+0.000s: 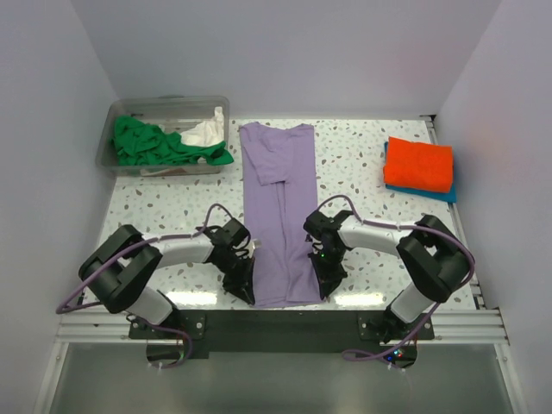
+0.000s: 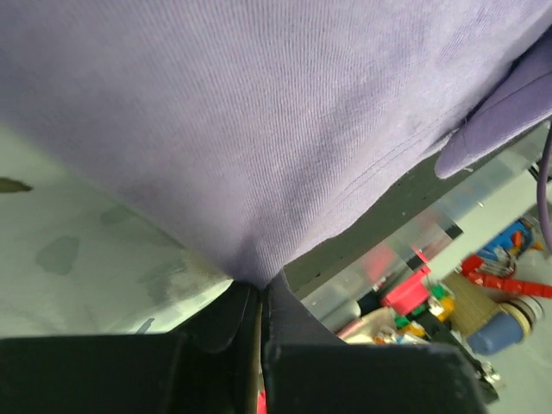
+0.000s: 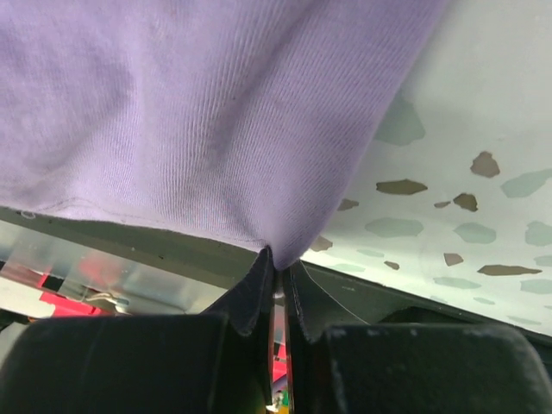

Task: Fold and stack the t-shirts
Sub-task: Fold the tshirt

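Note:
A lavender purple t-shirt [image 1: 279, 207] lies folded into a long narrow strip down the middle of the table, collar end far, hem near. My left gripper [image 1: 246, 289] is shut on its near left hem corner; the cloth [image 2: 259, 155] runs pinched into the jaws [image 2: 257, 289]. My right gripper [image 1: 328, 280] is shut on the near right hem corner; the cloth [image 3: 216, 129] fills that view and is pinched at the jaws [image 3: 278, 263]. An orange shirt [image 1: 418, 163] lies folded on a blue one [image 1: 446, 192] at the far right. Green [image 1: 151, 142] and white [image 1: 203, 133] shirts lie in the tub.
A clear plastic tub [image 1: 164, 109] stands at the far left and holds the crumpled shirts. The speckled table [image 1: 362, 159] ends in a metal rail [image 1: 276, 323] at the near edge, just behind both grippers. White walls close in left, right and far.

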You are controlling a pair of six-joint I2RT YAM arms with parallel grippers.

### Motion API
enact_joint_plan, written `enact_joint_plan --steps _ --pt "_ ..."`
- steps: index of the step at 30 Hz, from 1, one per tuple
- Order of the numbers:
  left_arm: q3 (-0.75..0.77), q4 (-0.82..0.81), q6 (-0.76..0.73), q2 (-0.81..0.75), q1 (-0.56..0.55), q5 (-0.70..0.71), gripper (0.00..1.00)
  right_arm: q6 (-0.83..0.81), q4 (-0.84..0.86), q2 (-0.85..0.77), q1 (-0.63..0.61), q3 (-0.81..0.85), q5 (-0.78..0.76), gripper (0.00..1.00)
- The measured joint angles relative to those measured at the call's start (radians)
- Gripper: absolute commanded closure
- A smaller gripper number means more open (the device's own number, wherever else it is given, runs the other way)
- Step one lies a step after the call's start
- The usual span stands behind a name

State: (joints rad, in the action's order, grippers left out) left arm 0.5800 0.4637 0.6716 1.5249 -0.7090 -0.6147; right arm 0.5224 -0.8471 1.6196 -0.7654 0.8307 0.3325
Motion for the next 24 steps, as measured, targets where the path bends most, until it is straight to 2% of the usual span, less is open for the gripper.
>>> enact_joint_plan --steps 10,15,20,24 --pt "-0.009 0.021 0.036 -0.132 -0.02 0.176 1.0 0.003 -0.043 -0.053 0.0 -0.001 0.005 1.0" --pt "0.0 0.072 0.072 -0.207 -0.047 0.212 1.0 0.016 -0.094 -0.092 0.0 0.007 0.011 1.0" --pt "0.073 0.148 0.096 -0.288 -0.058 0.256 1.0 0.033 -0.19 -0.151 0.0 0.089 0.001 1.0" --pt "0.174 0.193 0.094 -0.288 -0.058 0.291 1.0 0.046 -0.256 -0.155 0.0 0.193 -0.031 1.0"
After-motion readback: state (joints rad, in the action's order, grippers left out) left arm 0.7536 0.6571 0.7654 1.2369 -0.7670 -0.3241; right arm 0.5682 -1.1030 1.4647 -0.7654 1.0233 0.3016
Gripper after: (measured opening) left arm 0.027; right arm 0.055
